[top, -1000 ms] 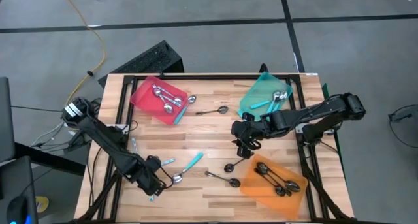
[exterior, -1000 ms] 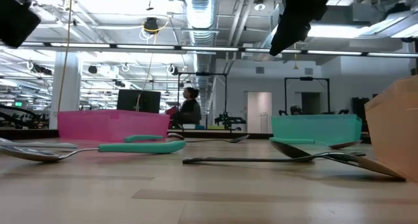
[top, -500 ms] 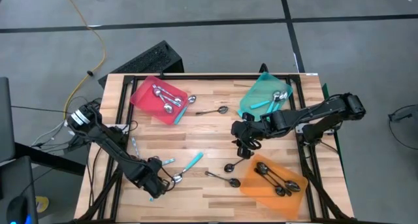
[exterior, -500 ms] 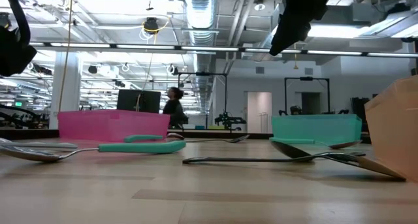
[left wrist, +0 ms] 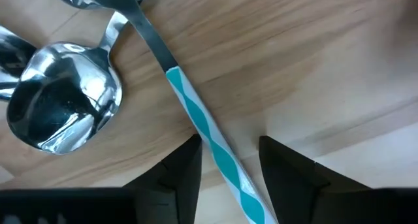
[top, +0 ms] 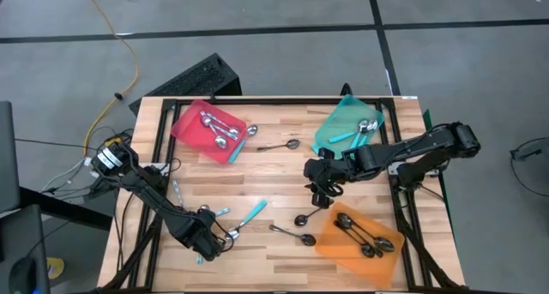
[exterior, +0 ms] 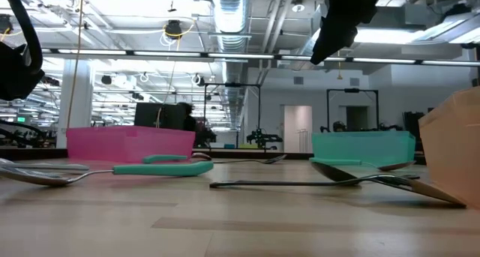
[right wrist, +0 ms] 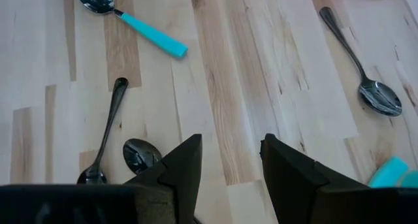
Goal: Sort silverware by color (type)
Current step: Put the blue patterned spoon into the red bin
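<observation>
A light wooden slatted table [top: 274, 165] fills the middle of the high view, with the two dark arms reaching in from its sides. Three translucent square trays sit on it: a red one [top: 193, 133] at upper left holding shiny silver spoons [top: 216, 129], a teal one [top: 343, 121] at upper right with teal-handled spoons [top: 353, 136] lying in it, and an orange one [top: 343, 243] at lower right holding dark black spoons [top: 360, 238]. The left gripper [top: 214, 241] is low at the lower left of the table, its jaws parted and holding nothing; in the left wrist view they straddle the striped teal and white handle of a silver-bowled spoon [left wrist: 209, 129] lying flat on the wood, with a shiny silver spoon bowl [left wrist: 65, 106] beside it. The right gripper [top: 322, 187] hangs above the table's centre right, jaws parted and empty. Loose on the boards lie a teal-handled spoon [top: 252, 213] just right of the left gripper, a dark spoon [top: 292, 234] at lower centre, another dark spoon [top: 302, 219] below the right gripper, and a dark spoon [top: 281, 146] at upper centre between the red and teal trays.
</observation>
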